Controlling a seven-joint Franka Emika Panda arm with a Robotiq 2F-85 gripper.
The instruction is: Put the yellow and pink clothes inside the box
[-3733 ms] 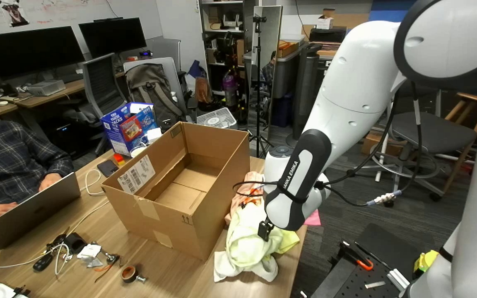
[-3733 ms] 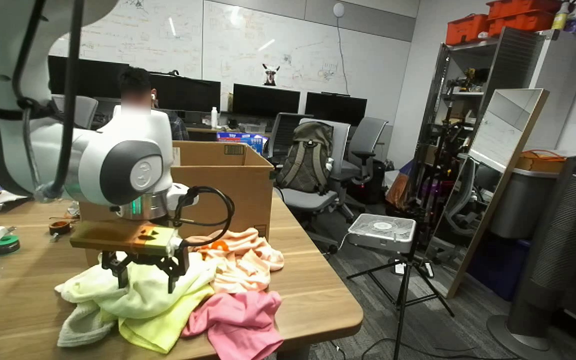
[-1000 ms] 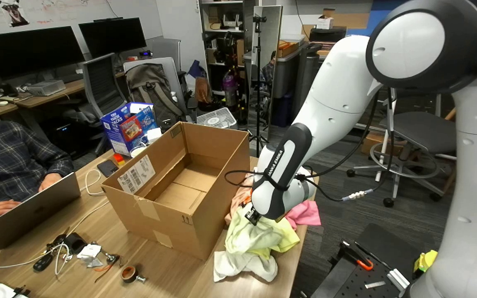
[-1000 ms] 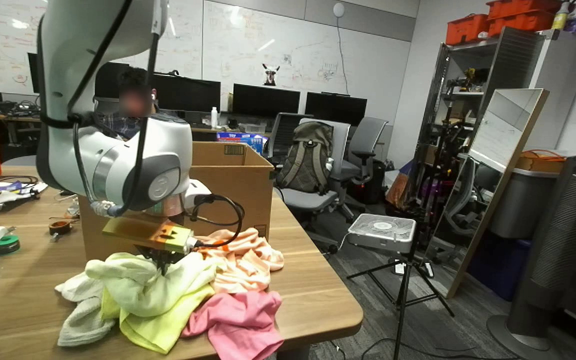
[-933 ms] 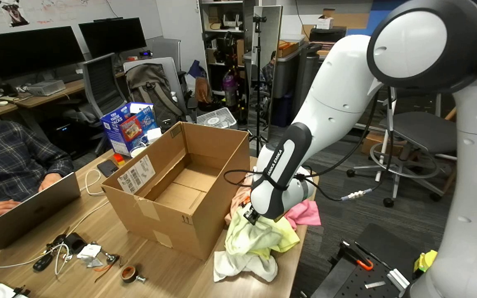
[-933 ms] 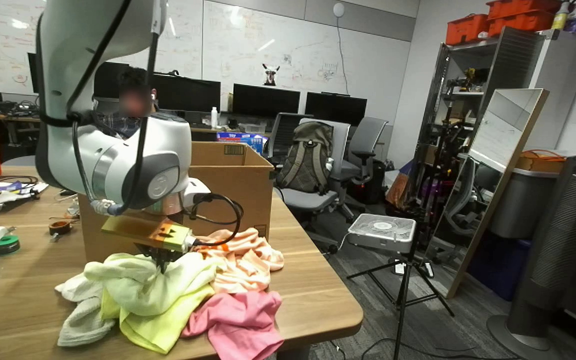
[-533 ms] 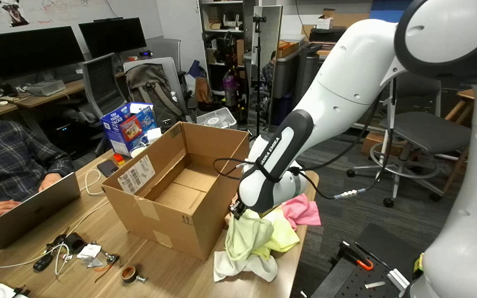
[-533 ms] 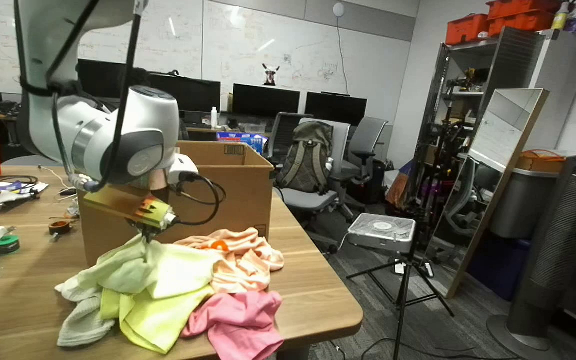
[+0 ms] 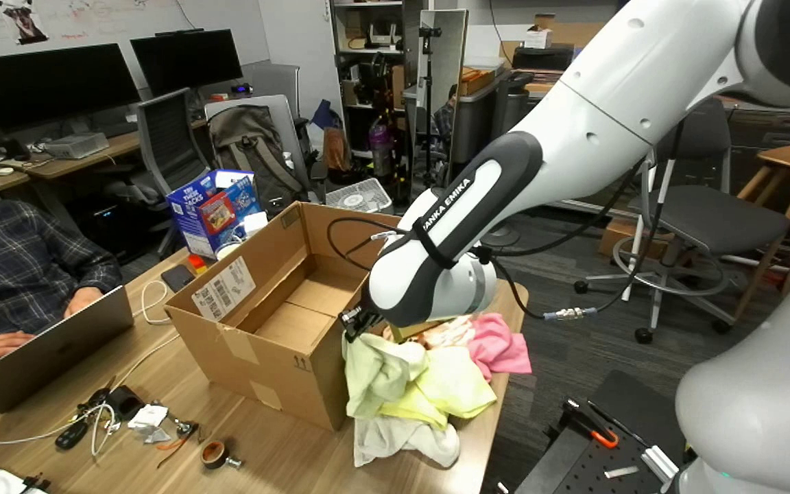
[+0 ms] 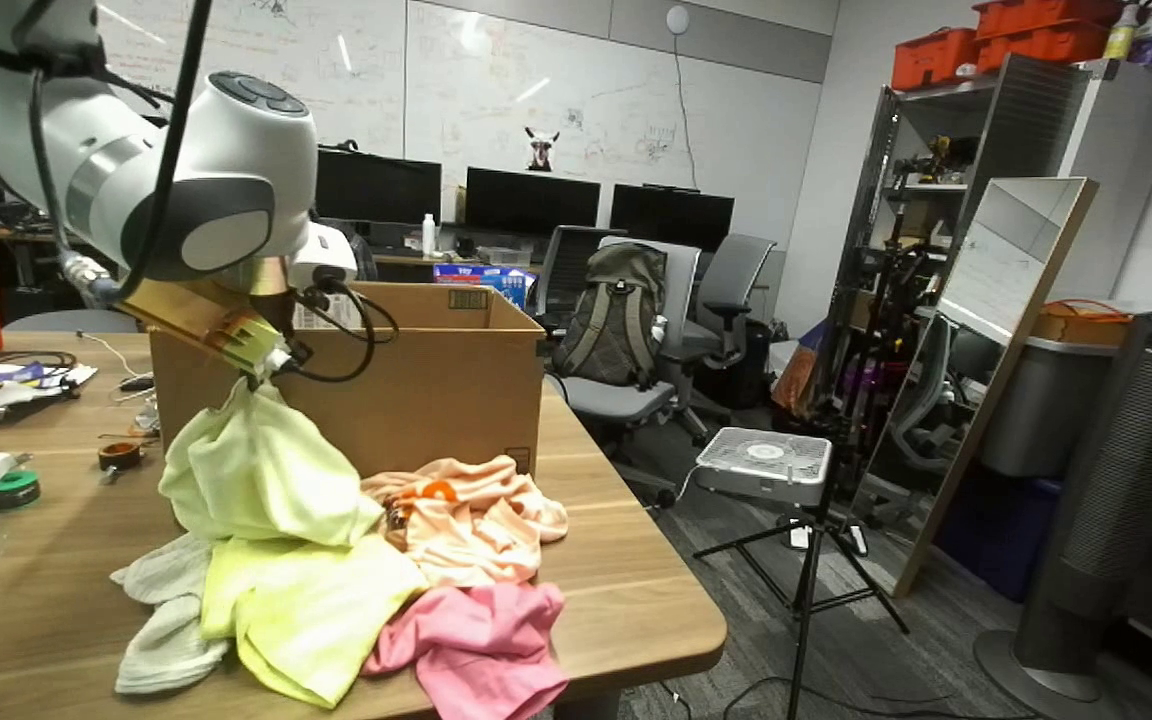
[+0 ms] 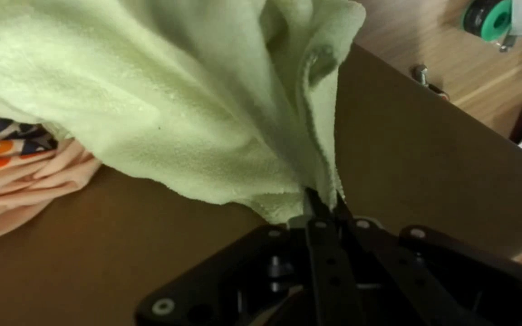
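Observation:
My gripper (image 11: pixel 325 197) is shut on a pale yellow-green cloth (image 10: pixel 256 470), pinching a fold of it between the fingertips. In both exterior views that cloth hangs from the gripper outside the cardboard box (image 9: pixel 258 363), against or close to one long wall; its lower part still lies on the pile. Under it a bright yellow cloth (image 10: pixel 306 610) is spread on the table. A pink cloth (image 10: pixel 486 640) droops over the table's edge. The box stands upright with its top uncovered, and the part of its floor visible in an exterior view is bare.
A peach cloth (image 10: pixel 481 530) with an orange print lies by the box, and a grey-white cloth (image 10: pixel 171 640) on the pile's other side. A tape roll (image 9: pixel 214 453), keys and cables are on the table. A person sits behind a laptop (image 9: pixel 52 350) beyond the box.
Open above the pile at first, my gripper has closed on the pale yellow-green cloth, then risen and moved toward the box, pulling the cloth up. The box appears nudged slightly.

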